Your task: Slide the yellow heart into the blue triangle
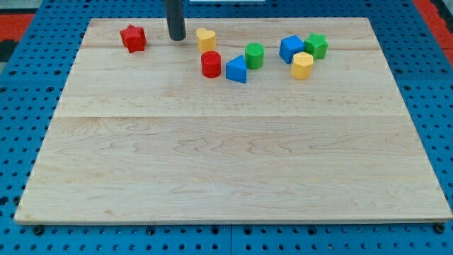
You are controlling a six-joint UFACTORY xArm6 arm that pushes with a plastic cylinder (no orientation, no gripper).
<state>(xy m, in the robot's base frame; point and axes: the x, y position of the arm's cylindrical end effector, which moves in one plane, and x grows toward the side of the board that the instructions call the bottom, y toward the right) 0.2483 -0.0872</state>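
Note:
The yellow heart (206, 39) lies near the view's top, left of centre. The blue triangle (237, 69) lies below and to the right of it, a short gap apart. A red cylinder (211, 64) stands directly below the heart, touching or nearly touching the triangle's left side. My tip (176, 37) rests on the board just left of the yellow heart, a small gap between them. My right gripper is present.
A red star (132, 37) lies left of my tip. A green cylinder (254, 54) stands right of the triangle. Further right are a blue cube (291, 49), a green star (316, 46) and a yellow hexagon (302, 65). The wooden board (226, 163) ends close above the blocks.

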